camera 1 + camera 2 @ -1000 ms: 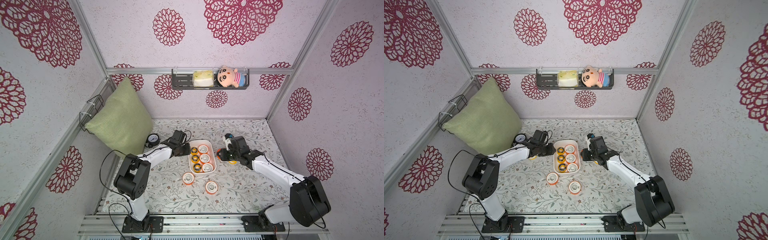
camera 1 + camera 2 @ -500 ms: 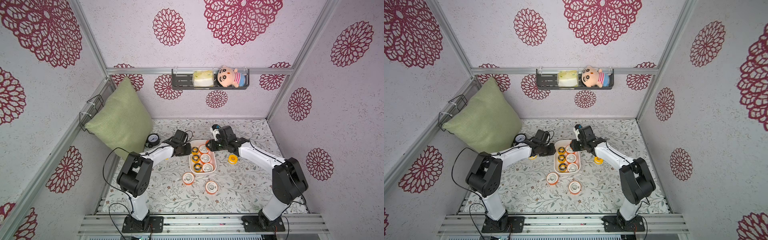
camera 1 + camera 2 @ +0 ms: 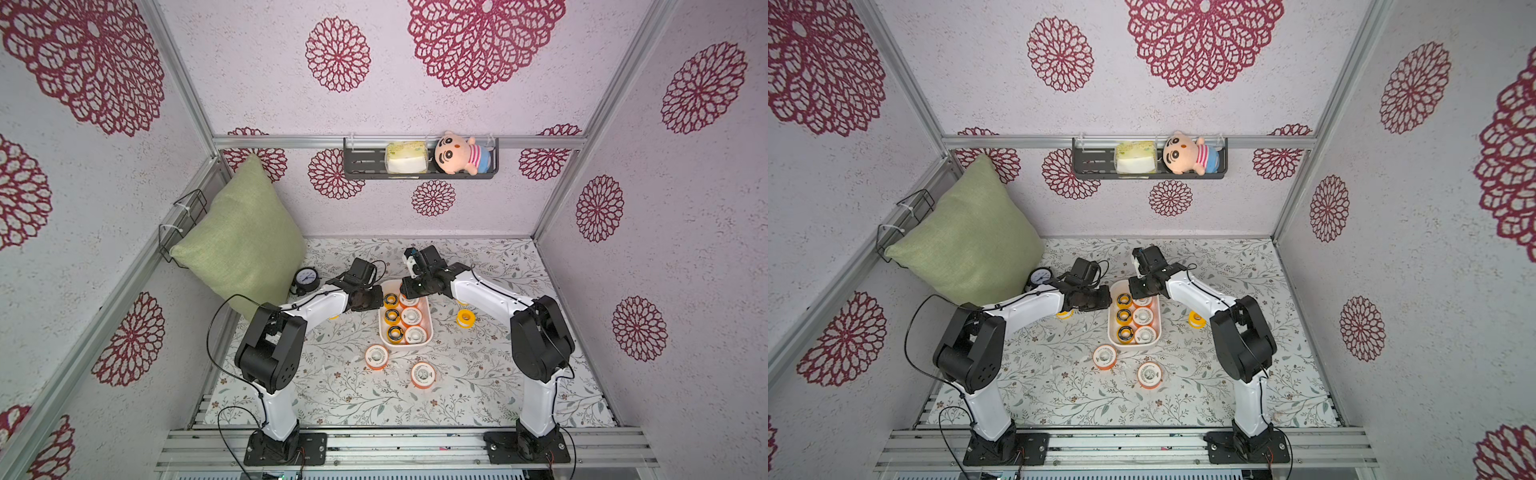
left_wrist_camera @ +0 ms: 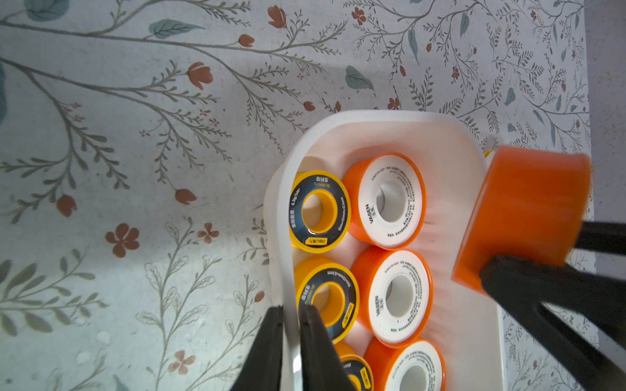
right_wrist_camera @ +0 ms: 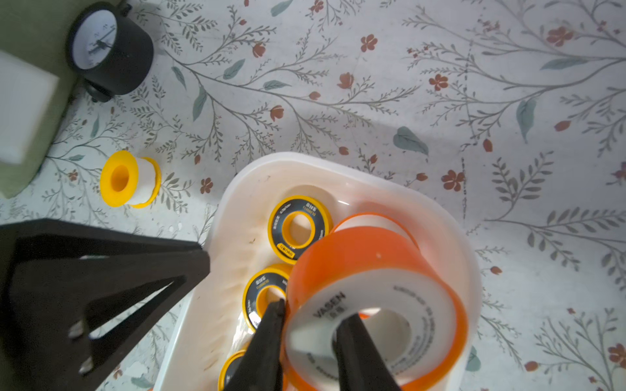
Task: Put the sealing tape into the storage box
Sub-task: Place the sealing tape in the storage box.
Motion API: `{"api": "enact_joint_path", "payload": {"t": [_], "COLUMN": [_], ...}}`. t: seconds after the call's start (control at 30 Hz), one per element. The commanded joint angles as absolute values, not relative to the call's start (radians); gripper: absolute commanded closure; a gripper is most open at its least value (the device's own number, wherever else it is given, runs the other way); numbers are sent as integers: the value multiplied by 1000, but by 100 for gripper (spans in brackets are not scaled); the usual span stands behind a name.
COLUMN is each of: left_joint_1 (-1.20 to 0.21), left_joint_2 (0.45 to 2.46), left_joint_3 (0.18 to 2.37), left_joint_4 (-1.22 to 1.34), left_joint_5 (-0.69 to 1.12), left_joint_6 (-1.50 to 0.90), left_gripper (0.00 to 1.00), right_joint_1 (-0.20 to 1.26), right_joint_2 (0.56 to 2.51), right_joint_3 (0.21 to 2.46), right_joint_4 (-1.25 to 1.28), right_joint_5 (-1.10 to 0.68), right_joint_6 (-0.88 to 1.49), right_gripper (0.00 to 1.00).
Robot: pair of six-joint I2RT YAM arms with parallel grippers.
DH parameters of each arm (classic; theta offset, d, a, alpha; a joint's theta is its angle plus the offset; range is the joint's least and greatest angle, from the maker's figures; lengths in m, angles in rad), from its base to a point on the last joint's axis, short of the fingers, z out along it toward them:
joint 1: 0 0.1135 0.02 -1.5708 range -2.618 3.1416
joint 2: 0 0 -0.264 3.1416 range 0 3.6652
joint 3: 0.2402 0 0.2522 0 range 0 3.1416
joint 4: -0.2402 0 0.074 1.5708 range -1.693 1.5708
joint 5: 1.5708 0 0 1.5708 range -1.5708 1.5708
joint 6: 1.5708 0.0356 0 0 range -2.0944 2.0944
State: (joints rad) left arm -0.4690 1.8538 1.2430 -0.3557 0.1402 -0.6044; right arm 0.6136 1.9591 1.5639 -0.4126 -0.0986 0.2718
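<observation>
table (image 3: 478,374): floral | on it: storage box (image 3: 405,345); gauge (image 3: 306,277); two orange spools (image 3: 377,356) (image 3: 423,375); three yellow spools (image 3: 466,318)

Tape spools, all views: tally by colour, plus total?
Orange spools: 6 (3 in the storage box, 1 in the right pincer, 2 loose)
Yellow spools: 6 (3 in the box, 3 loose)
Total: 12 visible
</observation>
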Motion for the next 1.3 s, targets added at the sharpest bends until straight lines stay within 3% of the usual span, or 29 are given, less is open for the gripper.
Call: {"api": "enact_joint_path", "payload": {"t": [0.0,1.27], "left_joint_1": [-476,-479], "left_joint_2": [1876,1878], "left_joint_3": [1262,1266], "left_joint_4": [-363,-376], "left_joint_5": [133,115], "left_joint_6": [-586,-581], "left_gripper": [84,83], "right_joint_1": [627,653], "right_joint_2": [1992,2172], "right_joint_3": [1651,1882], "right_joint_4": [-495,-687], "right_joint_5": [-35,69], "right_joint_6": [242,219], "right_gripper": [75,71]}}
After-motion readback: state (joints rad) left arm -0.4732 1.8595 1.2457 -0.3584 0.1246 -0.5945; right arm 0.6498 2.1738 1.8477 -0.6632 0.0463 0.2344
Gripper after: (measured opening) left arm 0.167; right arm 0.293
